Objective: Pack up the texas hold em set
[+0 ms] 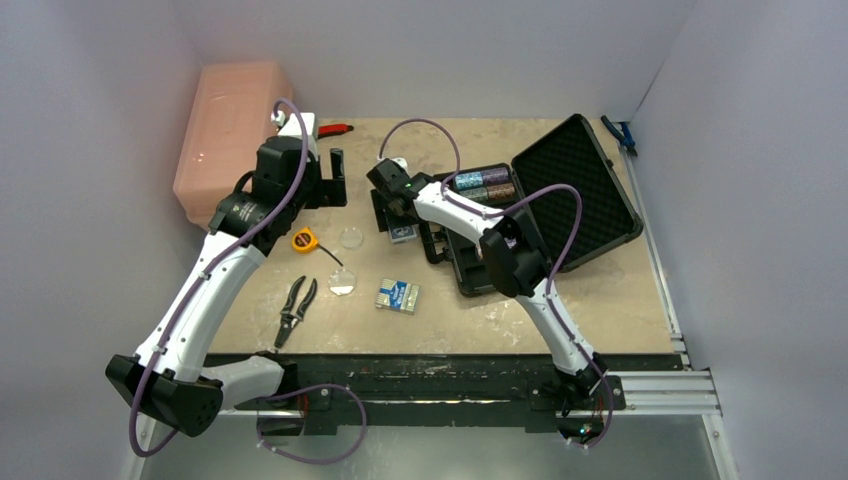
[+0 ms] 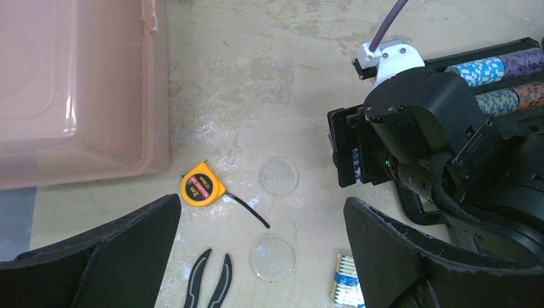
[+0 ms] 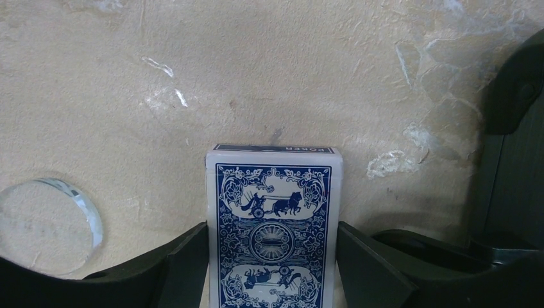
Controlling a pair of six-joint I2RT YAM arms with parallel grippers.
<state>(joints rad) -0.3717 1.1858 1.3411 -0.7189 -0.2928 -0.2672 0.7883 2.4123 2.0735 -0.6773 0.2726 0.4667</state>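
The black briefcase (image 1: 575,195) lies open at the right, with chip rows (image 1: 485,185) in its foam. My right gripper (image 1: 401,228) is just left of the case, low over the table. It is closing on a blue-backed card deck (image 3: 272,192), with a finger on each long side. A striped pack with a blue label lies flat on the table in front. Two pale round discs (image 1: 351,237) (image 1: 342,281) lie left of it. My left gripper (image 1: 330,180) is open and empty above the discs (image 2: 278,176). No dice are in view.
A big pink bin (image 1: 230,135) stands at the back left. A yellow tape measure (image 1: 304,240) and black-handled pliers (image 1: 295,308) lie near the discs. A red-handled tool (image 1: 335,129) lies at the back edge, and a blue one (image 1: 620,132) behind the case.
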